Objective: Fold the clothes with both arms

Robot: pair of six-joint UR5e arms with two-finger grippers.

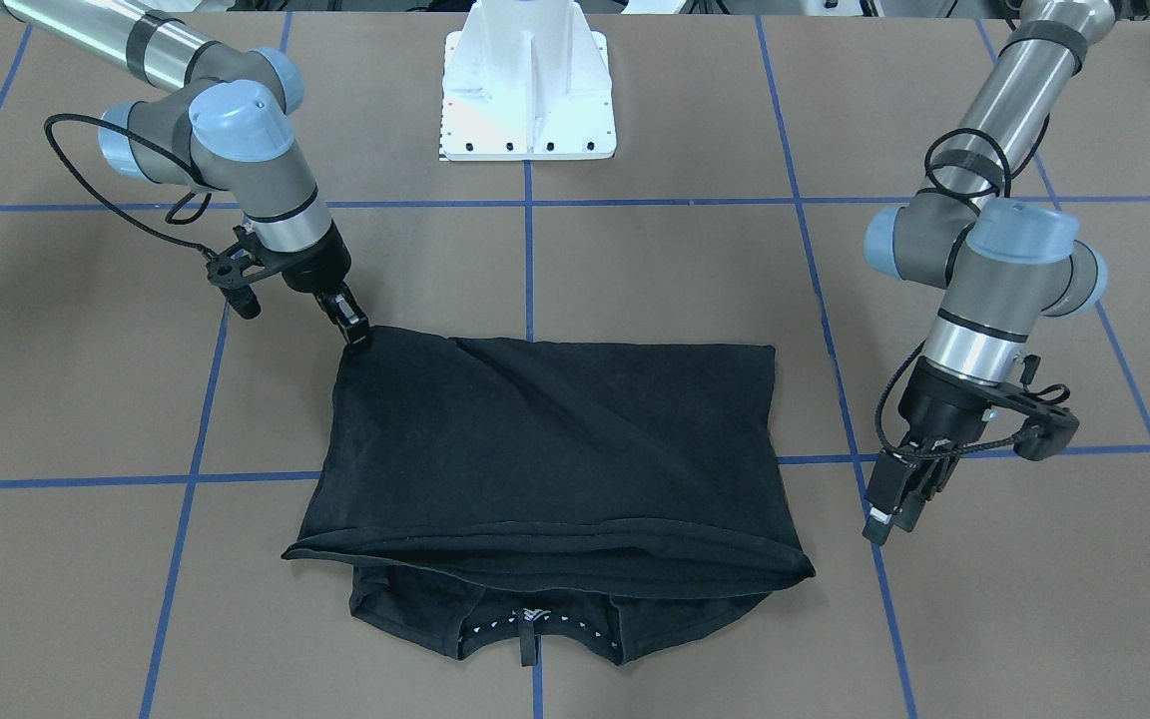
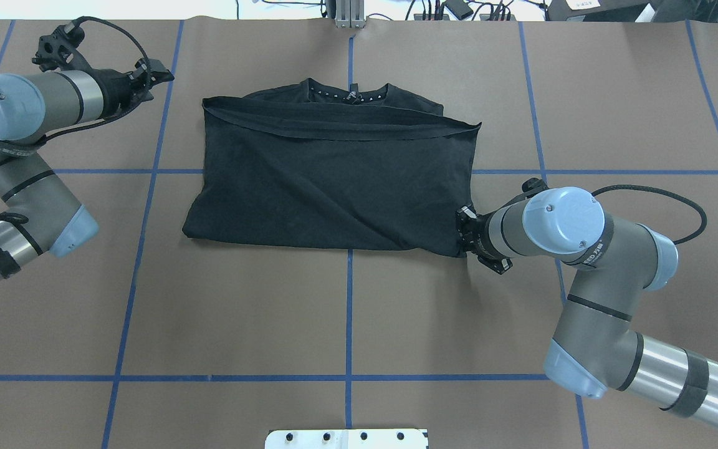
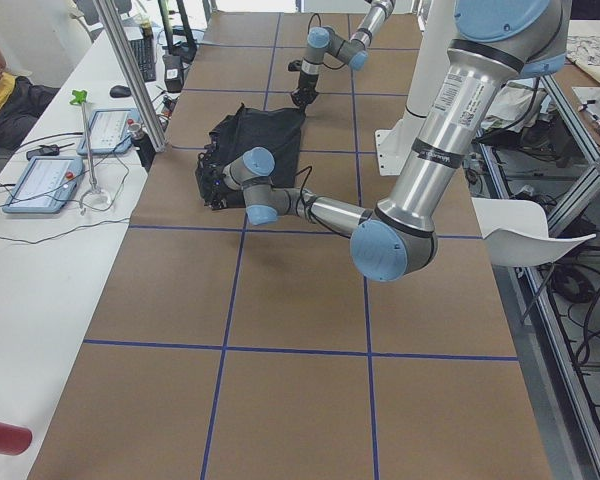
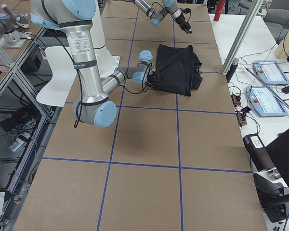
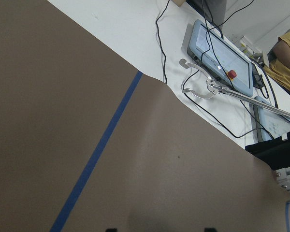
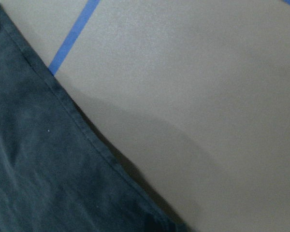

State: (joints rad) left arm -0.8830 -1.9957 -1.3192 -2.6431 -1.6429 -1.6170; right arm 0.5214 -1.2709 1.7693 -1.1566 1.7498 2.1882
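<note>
Black short-sleeved T-shirt [image 1: 545, 439] lies folded once on brown worktop [image 1: 1034, 629], collar showing; right claw [image 1: 353, 330] closing on its corner, left claw [image 1: 892, 521] released alongside; further folds likely remain.

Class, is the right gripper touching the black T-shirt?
Touching. The front-facing view shows the right gripper meeting the T-shirt at its corner, with no gap.
</note>
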